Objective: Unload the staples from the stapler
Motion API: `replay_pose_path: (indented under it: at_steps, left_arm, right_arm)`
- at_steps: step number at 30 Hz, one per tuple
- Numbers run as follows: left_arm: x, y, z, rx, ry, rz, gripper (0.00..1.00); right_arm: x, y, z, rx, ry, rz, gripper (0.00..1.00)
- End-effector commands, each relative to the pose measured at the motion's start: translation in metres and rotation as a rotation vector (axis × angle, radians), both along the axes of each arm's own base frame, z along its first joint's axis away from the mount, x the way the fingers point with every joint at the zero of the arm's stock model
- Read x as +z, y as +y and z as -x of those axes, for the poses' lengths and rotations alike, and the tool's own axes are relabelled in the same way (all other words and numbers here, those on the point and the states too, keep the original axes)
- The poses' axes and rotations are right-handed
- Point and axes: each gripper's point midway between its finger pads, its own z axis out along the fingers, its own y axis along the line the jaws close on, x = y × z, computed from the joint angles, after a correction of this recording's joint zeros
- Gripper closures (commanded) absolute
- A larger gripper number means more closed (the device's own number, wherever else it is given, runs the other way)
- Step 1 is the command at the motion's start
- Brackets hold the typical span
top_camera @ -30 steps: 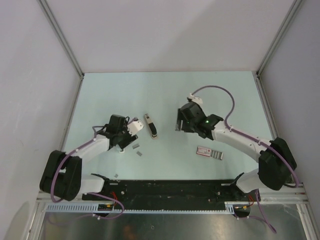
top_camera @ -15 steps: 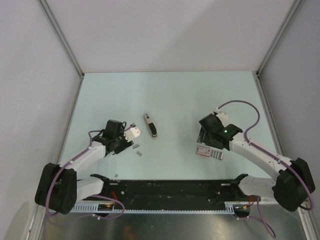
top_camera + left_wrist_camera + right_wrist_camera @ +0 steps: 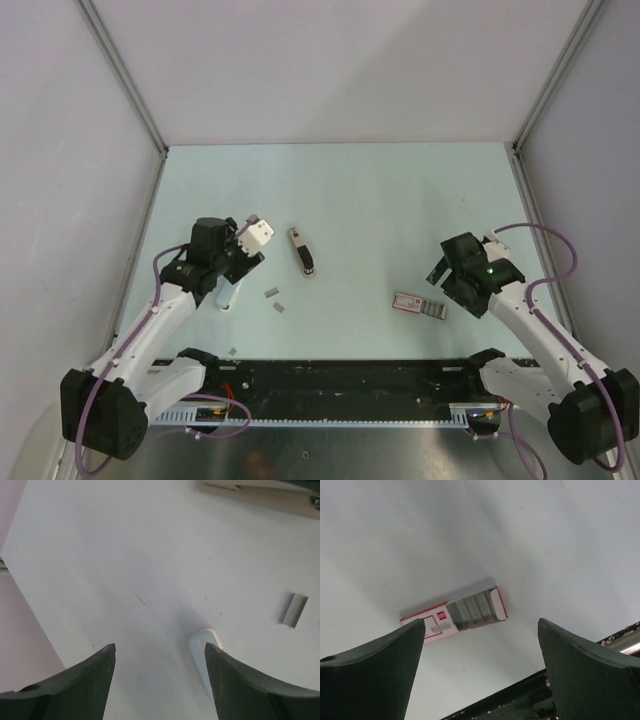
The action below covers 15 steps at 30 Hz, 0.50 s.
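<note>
Gaping empty, left end effector [image 3: 159,652] and right end effector [image 3: 481,625]; unreadable red-labelled box [image 3: 454,614].

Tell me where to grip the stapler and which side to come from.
Probably best to grip the stapler across its narrow mid-body, coming straight down from above. It lies flat on the table with nothing touching it, so both long sides are free.

A pale green table [image 3: 350,190] fills the middle under soft, even light. White panels close it in: a back wall [image 3: 330,60], a left wall [image 3: 55,200] and a right wall [image 3: 600,210]. Metal posts [image 3: 120,72] rise from the table's far corners. A black rail [image 3: 340,378] lines its near edge, with a grey metal sheet [image 3: 380,455] beyond.
</note>
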Motion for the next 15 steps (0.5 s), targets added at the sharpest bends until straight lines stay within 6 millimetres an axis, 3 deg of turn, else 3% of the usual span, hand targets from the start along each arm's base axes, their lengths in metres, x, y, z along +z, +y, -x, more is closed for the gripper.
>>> replay_pose_path:
  at_steps: [1, 6, 15]
  left_arm:
    - [0.023, -0.016, 0.006, -0.007, 0.006, 0.130, 0.23]
    - [0.027, -0.020, 0.007, -0.014, 0.005, 0.157, 0.23]
    - [0.024, -0.021, 0.011, -0.024, 0.007, 0.159, 0.23]
  right_arm:
    - [-0.017, -0.008, 0.004, -0.093, 0.054, -0.036, 0.01]
    - [-0.042, -0.004, 0.001, -0.123, 0.099, -0.061, 0.01]
    - [-0.064, 0.003, -0.007, -0.132, 0.113, -0.088, 0.04]
